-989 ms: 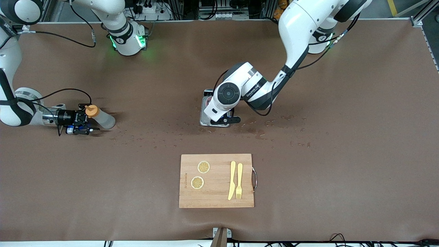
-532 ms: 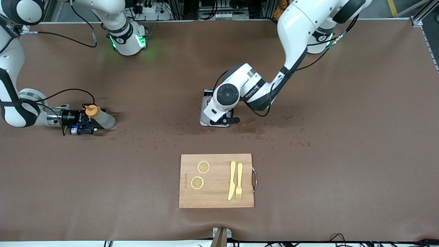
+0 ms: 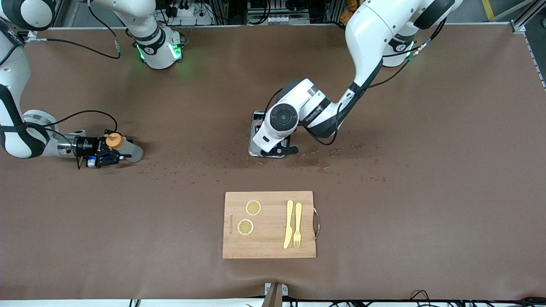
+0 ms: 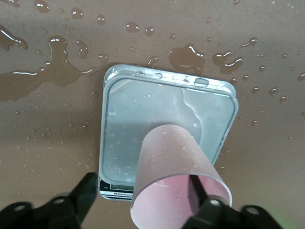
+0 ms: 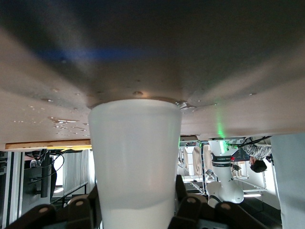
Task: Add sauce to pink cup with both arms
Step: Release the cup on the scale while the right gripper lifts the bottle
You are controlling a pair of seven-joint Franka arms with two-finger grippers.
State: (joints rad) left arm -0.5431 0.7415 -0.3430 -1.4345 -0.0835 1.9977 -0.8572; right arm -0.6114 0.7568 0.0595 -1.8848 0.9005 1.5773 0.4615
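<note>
The sauce (image 3: 130, 152) is a whitish squeeze bottle with an orange cap, standing near the right arm's end of the table. My right gripper (image 3: 111, 154) reaches it from the side. In the right wrist view its fingers (image 5: 183, 195) press both sides of the sauce (image 5: 136, 152), shut on it. The pink cup (image 4: 171, 152) stands upright on a grey scale (image 4: 138, 105) mid-table. My left gripper (image 4: 143, 183) hangs over it, open, with one finger inside the cup and the other well outside it. In the front view the left wrist hides the cup, and the left gripper (image 3: 279, 149) is over the scale (image 3: 255, 150).
A wooden cutting board (image 3: 269, 251) lies nearer the front camera, with two lemon slices (image 3: 253, 207), a yellow knife (image 3: 288, 224) and a fork (image 3: 297, 224) on it. Water drops (image 3: 192, 164) dot the brown table between bottle and scale.
The left gripper's fingers have spread apart and let go of the cup's rim. The right gripper's fingers have closed in on the bottle, which shifted slightly.
</note>
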